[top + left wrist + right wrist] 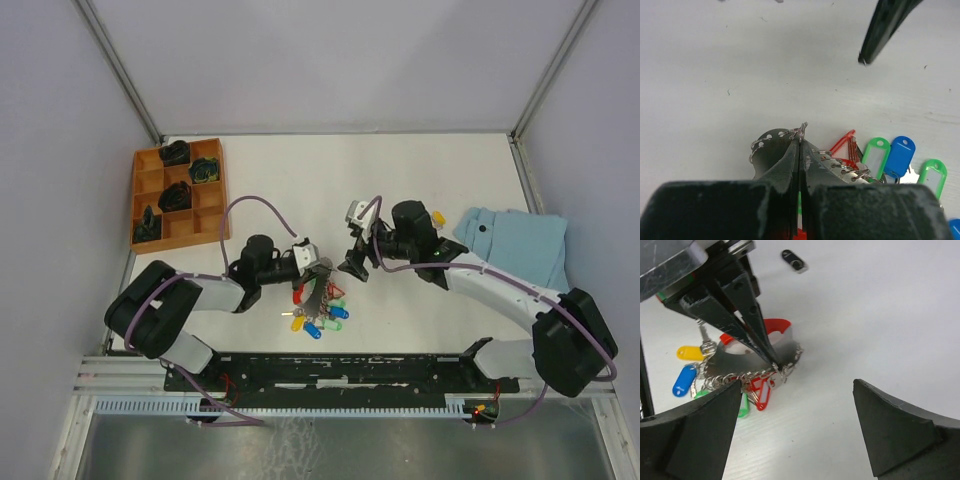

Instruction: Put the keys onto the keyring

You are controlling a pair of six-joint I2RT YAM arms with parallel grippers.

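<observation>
- White worktop [420,170], hemmed by pale lilac walls, carries the whole scene.
- The left claw [800,145] is seen pinched tight on a small wire ring at the upper edge of the keyring [767,155], whose grey plate appears tipped up from the worktop.
- The right claw [797,383] is held wide apart and empty, just beside the keyring.
- The keyring is judged light and its plate stiff, but its small rings loose and slippery. A thin ring is best taken squarely at the fingertips, lest it twist out.
- A red strap [775,325] is seen curving behind the plate.
- The keys [900,155] lie clustered against the keyring, towards the arms' bases. Whether any is loose cannot be told.
- Their plastic tags are judged the easier hold, being broad, flat and less slippery than the metal blades.
</observation>
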